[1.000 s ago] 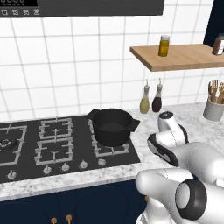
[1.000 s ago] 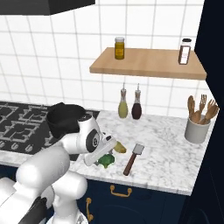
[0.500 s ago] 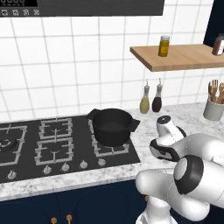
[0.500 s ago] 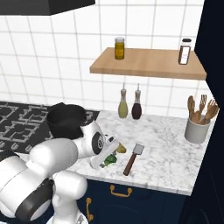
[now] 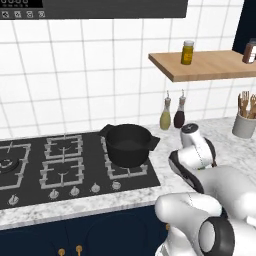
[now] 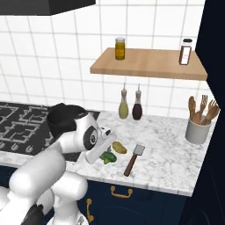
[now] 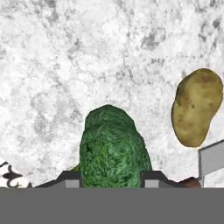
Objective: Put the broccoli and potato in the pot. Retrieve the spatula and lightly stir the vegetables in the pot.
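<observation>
Gripper (image 7: 112, 177) fingers sit a little above the marble counter (image 7: 65, 65), one on each side of the broccoli (image 7: 114, 146), and in the hand view both dark fingertips (image 7: 70, 177) press against the green head's flanks, so the jaws are clamped on the broccoli at a narrow spread. The broccoli is lifted a little off the counter. Just beside it, apart from it, lies the potato (image 7: 196, 107), tan and oval, untouched. In the right base view the hand is down over the broccoli (image 6: 108, 157), with the potato (image 6: 118, 147) next to it and the spatula (image 6: 133, 159) flat on the marble a little farther right. The black pot (image 5: 128, 145) stands on the right-hand burner of the stove (image 5: 60, 167), well apart from the vegetables.
</observation>
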